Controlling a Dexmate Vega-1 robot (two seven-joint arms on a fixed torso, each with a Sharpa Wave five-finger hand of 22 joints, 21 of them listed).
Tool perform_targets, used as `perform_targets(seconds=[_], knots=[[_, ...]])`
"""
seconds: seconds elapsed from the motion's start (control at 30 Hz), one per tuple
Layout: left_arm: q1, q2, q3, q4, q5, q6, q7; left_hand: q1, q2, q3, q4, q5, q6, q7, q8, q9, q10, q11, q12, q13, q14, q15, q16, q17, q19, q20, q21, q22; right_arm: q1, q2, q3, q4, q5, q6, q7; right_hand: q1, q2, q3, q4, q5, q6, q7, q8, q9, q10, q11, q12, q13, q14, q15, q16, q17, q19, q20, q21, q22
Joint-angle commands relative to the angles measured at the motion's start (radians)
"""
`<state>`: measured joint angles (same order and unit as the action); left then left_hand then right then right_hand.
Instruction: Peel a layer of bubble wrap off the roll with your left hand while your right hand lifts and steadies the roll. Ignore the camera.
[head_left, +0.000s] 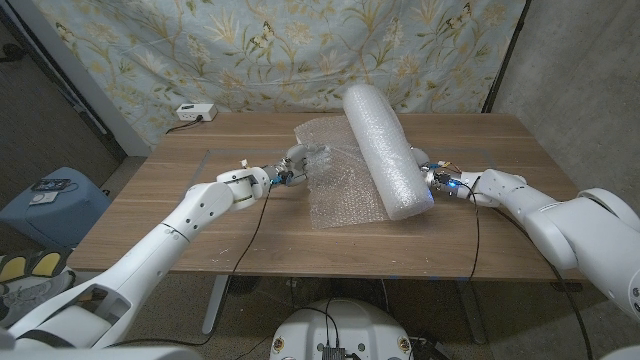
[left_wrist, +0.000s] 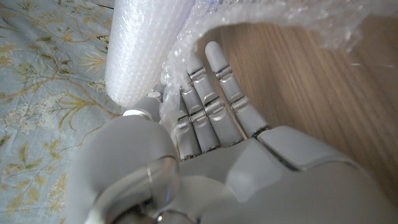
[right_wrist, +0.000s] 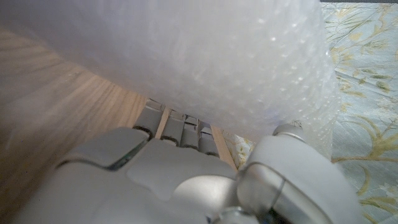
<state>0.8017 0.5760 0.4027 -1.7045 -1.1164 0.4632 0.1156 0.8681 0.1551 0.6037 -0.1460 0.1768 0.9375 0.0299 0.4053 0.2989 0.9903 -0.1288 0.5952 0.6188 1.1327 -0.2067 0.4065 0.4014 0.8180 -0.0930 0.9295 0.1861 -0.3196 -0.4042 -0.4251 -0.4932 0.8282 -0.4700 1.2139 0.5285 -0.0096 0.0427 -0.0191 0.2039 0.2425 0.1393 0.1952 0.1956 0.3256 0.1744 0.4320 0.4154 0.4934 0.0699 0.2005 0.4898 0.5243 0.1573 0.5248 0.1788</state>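
A thick white roll of bubble wrap (head_left: 385, 148) lies slanted across the table, its near end raised. My right hand (head_left: 447, 184) grips that near end from the right; in the right wrist view its fingers (right_wrist: 180, 123) reach under the roll (right_wrist: 205, 62) and the thumb presses its side. A loose clear sheet (head_left: 335, 185) trails from the roll to the left over the table. My left hand (head_left: 290, 167) holds the sheet's left edge; in the left wrist view the sheet (left_wrist: 186, 56) is pinched between thumb and fingers (left_wrist: 205, 99), with the roll (left_wrist: 143, 43) beyond.
The wooden table (head_left: 200, 200) has open surface at the left and front. A white power strip (head_left: 196, 113) with a cable lies at the back left corner. A floral cloth (head_left: 280, 40) hangs behind the table. A blue case (head_left: 45, 200) sits on the floor at the left.
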Motion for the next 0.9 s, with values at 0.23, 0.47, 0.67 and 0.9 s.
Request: perform_targets(seconds=[0.23,0.47,0.67,0.9], knots=[[0.022,0.054,-0.028,-0.060,-0.025,0.004,0.008,-0.008,-0.005,0.007,0.005,0.001,0.003,0.007,-0.001,0.006,0.020,-0.015,-0.004,0.002,0.000,-0.008,-0.005,0.005,-0.007,-0.001,0.009,0.001,0.014,0.014,0.001,0.026,-0.011,0.011,0.005,-0.008,0.003,-0.006,0.001,0.010,0.000,0.038,0.007,-0.001,0.007,0.001,-0.007,0.004,-0.003,0.002,0.010,0.000,0.013,-0.001,-0.003,0.006],[0.027,0.065,-0.032,-0.064,-0.028,-0.001,0.005,-0.009,-0.005,0.007,0.005,0.001,0.003,0.007,-0.004,0.006,0.020,-0.015,-0.006,0.003,0.003,-0.008,-0.004,0.006,-0.008,-0.001,0.012,0.001,0.011,0.014,0.005,0.015,-0.009,0.008,-0.004,-0.009,0.004,-0.006,0.001,0.012,0.000,0.039,0.007,-0.001,0.009,-0.001,-0.009,0.004,-0.003,0.003,0.012,-0.003,0.013,-0.001,-0.005,0.006],[0.026,0.076,-0.036,-0.071,-0.032,0.003,0.004,-0.008,-0.005,0.007,0.005,0.001,0.004,0.008,-0.004,0.008,0.021,-0.015,-0.007,0.002,0.004,-0.008,-0.005,0.007,-0.009,-0.001,0.014,0.001,0.012,0.019,0.010,0.024,-0.006,0.020,-0.002,-0.010,0.005,-0.007,0.001,0.014,0.000,0.038,0.008,-0.001,0.011,-0.002,-0.011,0.005,-0.004,0.004,0.012,-0.005,0.014,-0.002,-0.007,0.006],[0.023,0.092,-0.038,-0.082,-0.035,0.013,0.005,-0.008,-0.004,0.008,0.005,0.001,0.005,0.008,-0.005,0.009,0.022,-0.015,-0.007,0.003,0.003,-0.008,-0.006,0.007,-0.010,0.000,0.016,0.000,0.020,0.026,0.020,0.051,-0.004,0.043,0.000,-0.013,0.004,-0.009,0.001,0.016,0.001,0.037,0.008,-0.001,0.011,0.000,-0.014,0.005,-0.007,0.002,0.013,-0.008,0.014,-0.001,-0.009,0.006]])
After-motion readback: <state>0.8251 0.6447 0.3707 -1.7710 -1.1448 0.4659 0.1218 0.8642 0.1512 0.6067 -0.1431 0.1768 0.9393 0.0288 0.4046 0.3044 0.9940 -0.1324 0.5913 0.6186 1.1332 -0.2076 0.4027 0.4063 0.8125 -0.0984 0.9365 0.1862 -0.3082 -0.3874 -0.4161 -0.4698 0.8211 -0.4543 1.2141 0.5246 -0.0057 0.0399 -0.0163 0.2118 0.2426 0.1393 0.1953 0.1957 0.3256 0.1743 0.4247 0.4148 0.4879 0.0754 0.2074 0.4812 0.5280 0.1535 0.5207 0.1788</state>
